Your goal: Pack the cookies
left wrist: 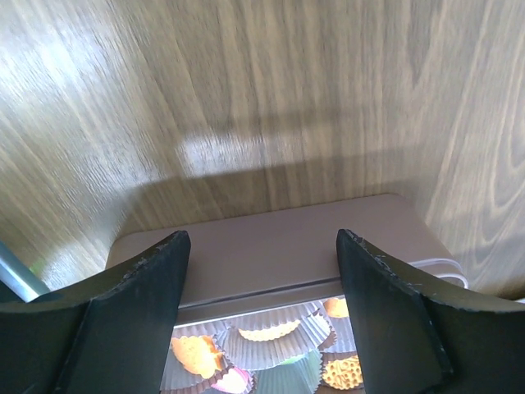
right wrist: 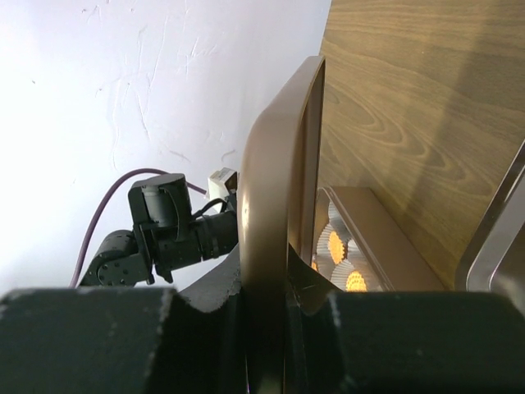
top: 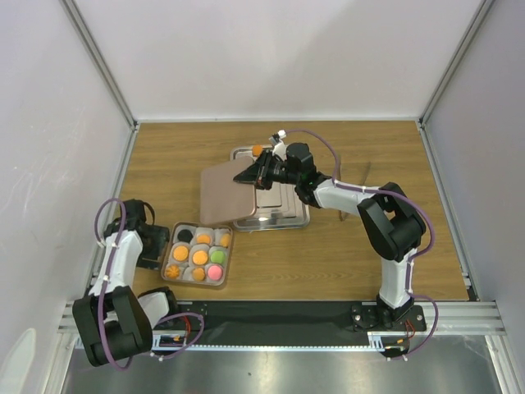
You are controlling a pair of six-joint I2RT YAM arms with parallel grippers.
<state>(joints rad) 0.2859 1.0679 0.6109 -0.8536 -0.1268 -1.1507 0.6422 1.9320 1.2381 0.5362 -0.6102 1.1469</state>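
Observation:
Several cookies, orange, pink, green and black, sit in white paper cups in the small brown box at the front left. One orange cookie lies at the steel tray's far left corner. My right gripper is shut on the brown box lid and holds it tilted above the table, between tray and box; in the right wrist view the lid stands on edge between the fingers. My left gripper is open and empty just left of the box, with the box's side wall and the cookies in its view.
White walls with metal posts close in the table on three sides. A thin dark stick lies right of the tray. The left arm shows behind the lid in the right wrist view, and the tray's rim at its right.

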